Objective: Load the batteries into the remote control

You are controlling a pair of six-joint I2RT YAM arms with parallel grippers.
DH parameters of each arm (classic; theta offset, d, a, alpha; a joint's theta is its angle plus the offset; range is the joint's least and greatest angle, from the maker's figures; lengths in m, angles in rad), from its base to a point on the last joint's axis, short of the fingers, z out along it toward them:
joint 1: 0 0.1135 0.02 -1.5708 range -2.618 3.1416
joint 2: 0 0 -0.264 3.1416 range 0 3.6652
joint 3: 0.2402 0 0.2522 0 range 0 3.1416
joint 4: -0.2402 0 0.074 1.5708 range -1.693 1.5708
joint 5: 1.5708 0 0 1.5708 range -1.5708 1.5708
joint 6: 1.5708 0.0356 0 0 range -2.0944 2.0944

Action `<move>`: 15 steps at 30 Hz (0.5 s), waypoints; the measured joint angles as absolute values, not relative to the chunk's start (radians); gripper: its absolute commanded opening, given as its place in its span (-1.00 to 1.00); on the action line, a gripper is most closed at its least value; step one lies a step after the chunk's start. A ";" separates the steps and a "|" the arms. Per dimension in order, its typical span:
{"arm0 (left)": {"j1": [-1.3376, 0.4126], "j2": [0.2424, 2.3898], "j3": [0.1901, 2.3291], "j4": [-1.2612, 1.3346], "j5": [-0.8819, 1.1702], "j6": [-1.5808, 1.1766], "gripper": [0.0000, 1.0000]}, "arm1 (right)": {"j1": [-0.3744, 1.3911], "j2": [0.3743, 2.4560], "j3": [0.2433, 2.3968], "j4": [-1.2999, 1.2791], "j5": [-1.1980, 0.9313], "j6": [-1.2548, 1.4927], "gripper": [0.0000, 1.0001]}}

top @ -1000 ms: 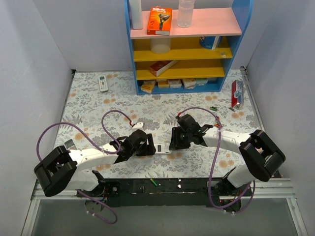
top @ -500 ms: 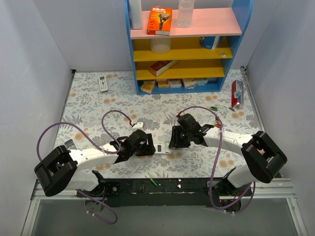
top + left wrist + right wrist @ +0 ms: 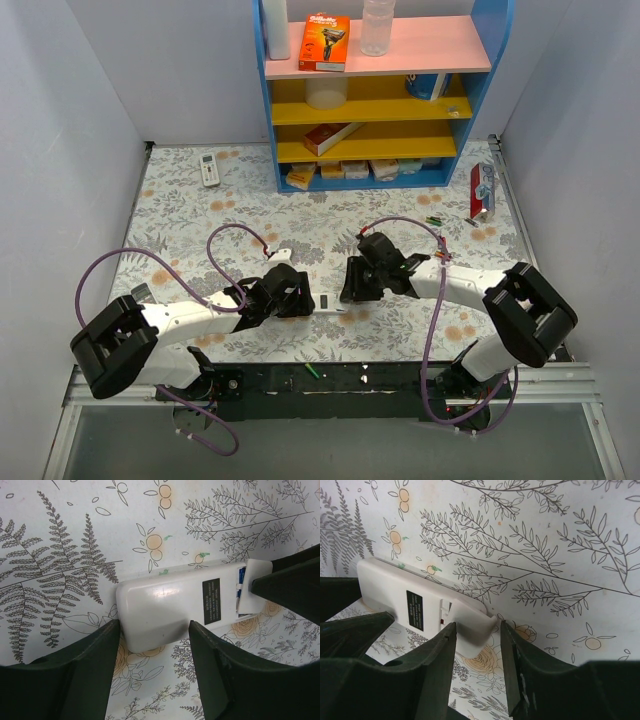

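Observation:
The remote control [image 3: 327, 304] lies back-up on the flowered table between my two grippers. In the left wrist view the remote [image 3: 165, 605] shows a plain white back with a black label, and something blue shows in its open recess. Its white battery cover [image 3: 470, 622] hangs half off the far end. My left gripper [image 3: 153, 626] is open, with its fingers either side of the remote's near end. My right gripper [image 3: 477, 625] is open around the loose cover, which lies against one finger. A few tiny batteries [image 3: 433, 221] lie at the right.
A blue shelf unit [image 3: 370, 100] with boxes and bottles stands at the back. An all-white remote [image 3: 209, 169] lies at the back left. A red blister pack [image 3: 482, 190] leans by the right wall. A small green piece [image 3: 312, 371] lies on the black base rail.
My right gripper has edged slightly left toward the remote's end. The left arm has hardly moved.

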State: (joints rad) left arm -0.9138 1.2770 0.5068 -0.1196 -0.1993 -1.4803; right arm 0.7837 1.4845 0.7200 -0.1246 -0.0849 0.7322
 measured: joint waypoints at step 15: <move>-0.914 1.286 0.513 -0.120 -0.200 -1.479 0.10 | 0.822 1.547 0.786 -0.174 -0.060 0.675 -0.28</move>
State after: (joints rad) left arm -0.9138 1.2858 0.5133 -0.1196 -0.2001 -1.4792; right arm 0.8219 1.5475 0.7860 -0.1738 -0.0597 0.6746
